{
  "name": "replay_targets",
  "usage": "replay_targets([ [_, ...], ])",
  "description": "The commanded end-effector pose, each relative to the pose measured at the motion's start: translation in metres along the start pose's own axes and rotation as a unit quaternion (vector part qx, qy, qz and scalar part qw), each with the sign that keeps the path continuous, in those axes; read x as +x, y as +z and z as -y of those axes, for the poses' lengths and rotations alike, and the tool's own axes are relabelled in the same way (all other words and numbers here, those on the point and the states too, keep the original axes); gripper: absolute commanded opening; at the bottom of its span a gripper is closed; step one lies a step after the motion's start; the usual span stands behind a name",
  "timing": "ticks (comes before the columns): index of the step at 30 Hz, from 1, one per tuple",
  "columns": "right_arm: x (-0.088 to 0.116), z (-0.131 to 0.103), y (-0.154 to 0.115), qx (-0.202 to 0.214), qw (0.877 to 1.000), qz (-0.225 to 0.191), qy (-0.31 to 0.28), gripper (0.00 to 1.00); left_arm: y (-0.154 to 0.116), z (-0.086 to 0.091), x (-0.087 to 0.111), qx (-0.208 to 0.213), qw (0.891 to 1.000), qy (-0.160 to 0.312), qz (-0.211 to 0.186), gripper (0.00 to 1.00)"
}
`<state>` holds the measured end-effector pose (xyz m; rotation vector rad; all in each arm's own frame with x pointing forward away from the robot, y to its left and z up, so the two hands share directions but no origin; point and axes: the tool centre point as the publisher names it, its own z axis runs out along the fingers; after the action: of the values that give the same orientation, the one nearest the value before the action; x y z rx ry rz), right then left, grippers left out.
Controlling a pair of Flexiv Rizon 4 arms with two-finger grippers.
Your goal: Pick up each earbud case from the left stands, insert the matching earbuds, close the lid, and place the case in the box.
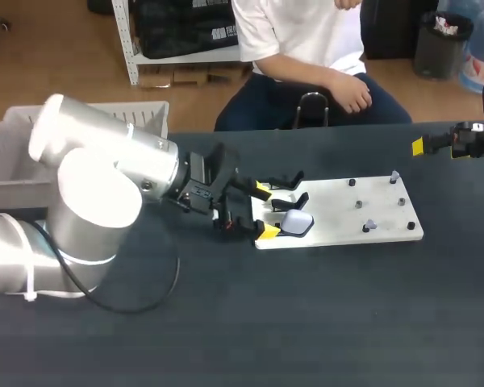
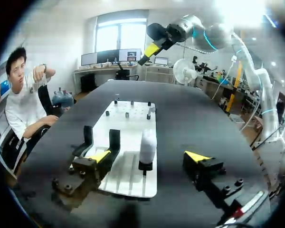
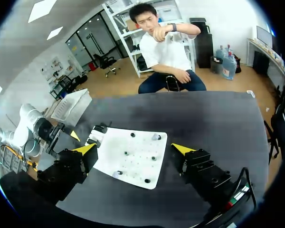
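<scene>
- The left arm, a thick silver-white tube bent at the elbow, comes in from the lower left of the head frame. It lies low over the dark table, with its black wrist levelled toward the centre.
- The left gripper sits at the left end of a flat white rectangular board. Its yellow-tipped fingers are spread wide apart and hold nothing.
- The rounded white earbud case stands upright on a small black stand on the board. It is just beyond the tips of those spread fingers. Whether its lid is up cannot be told.
- Two more black upright stands rise just beside the case. One yellow tip lies close against the nearer of them.
- Further along the board, in the centre right of the head frame, are several small dark pegs and two pale grey pieces. They are too small to identify.
- The right arm enters at the upper right of the head frame and is held high, well apart from the board.
- The right gripper looks down on the board from above. Its fingers are wide apart with nothing between them.
- A white slatted plastic box sits in the upper left of the head frame, partly hidden behind the left arm's elbow.
</scene>
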<state>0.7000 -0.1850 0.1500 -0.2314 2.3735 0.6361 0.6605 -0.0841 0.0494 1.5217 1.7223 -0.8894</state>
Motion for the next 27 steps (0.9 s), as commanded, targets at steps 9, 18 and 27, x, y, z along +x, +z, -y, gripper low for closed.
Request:
replay_targets([
  [9,0.0,0.0,0.0,0.0,1.0,0.0,0.0,1.0,0.018,0.005,0.005,-0.007,1.0,-0.006,0.008,0.87],
  [18,0.0,0.0,0.0,0.0,1.0,0.0,0.0,1.0,0.027,0.003,0.002,-0.004,1.0,-0.006,0.017,0.7],
  [27,0.0,0.0,0.0,0.0,1.0,0.0,0.0,1.0,0.035,0.001,0.007,-0.001,1.0,-0.011,0.024,0.63],
])
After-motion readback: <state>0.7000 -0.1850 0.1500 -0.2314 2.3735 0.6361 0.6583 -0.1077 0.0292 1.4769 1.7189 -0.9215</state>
